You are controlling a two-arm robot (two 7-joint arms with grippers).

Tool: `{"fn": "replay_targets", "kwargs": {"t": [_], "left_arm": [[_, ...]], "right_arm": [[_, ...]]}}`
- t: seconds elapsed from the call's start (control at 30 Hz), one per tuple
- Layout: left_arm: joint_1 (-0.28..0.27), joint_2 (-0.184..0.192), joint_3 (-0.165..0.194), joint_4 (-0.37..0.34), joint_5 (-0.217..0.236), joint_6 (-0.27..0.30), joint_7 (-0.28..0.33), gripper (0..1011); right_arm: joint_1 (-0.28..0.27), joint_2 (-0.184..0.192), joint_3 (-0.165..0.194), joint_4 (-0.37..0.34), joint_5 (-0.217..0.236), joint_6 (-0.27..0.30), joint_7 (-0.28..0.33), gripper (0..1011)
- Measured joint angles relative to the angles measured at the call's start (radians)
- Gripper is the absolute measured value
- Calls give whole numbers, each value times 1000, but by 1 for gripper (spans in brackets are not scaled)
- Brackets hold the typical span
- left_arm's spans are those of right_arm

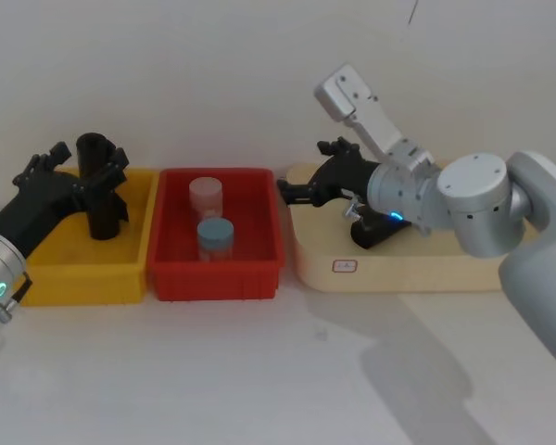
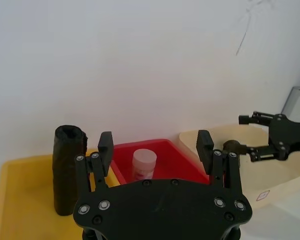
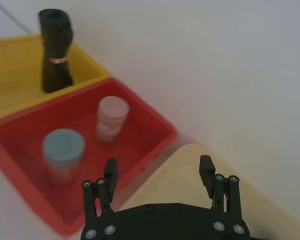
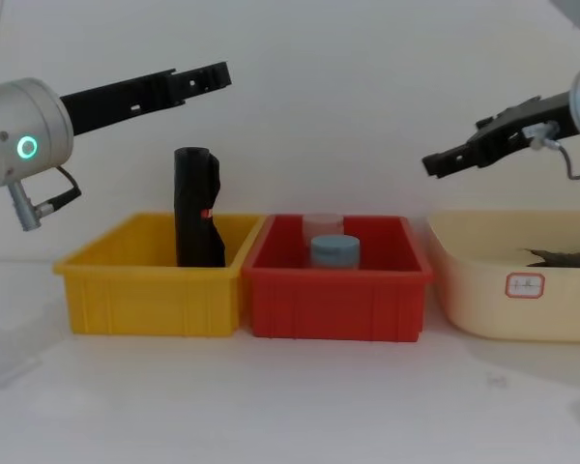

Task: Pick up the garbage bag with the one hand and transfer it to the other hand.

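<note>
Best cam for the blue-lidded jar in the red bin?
Head view: round blue-lidded jar fully visible in the red plastic bin. Chest view: bin wall hides all but its top. Right wrist view: whole, but oblique.

Three containers stand in a row on the tabletop (image 1: 259, 371). An upright roll (image 1: 102, 221) stands in the left bin (image 1: 74, 278). The middle bin (image 1: 218, 271) holds two jars, one (image 1: 206, 197) behind the other (image 1: 215, 238). The garbage bag (image 1: 375, 232) lies in the right tray (image 1: 398, 271).

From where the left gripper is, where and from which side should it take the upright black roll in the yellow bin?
Probably its upper half: the upright black roll rises above the yellow bin, whose walls shield its base. The open left gripper above could lower and enter level from the robot's side.
</note>
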Motion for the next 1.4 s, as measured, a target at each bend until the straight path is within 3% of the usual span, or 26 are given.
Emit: {"fn": "replay_targets", "kwargs": {"t": [0.37, 0.73, 1.13, 1.4], "left_arm": [[10, -6, -8, -7, 3, -2, 23, 1001], [14, -8, -11, -9, 4, -3, 32, 1001], [16, -9, -13, -11, 5, -3, 36, 1001], [17, -9, -13, -11, 5, -3, 38, 1001]], "right_arm": [[16, -80, -5, 4, 30, 155, 24, 999], [23, -142, -10, 34, 41, 244, 23, 1000], [40, -183, -26, 80, 27, 256, 23, 1000], [72, -224, -30, 154, 10, 234, 7, 1000]]}}
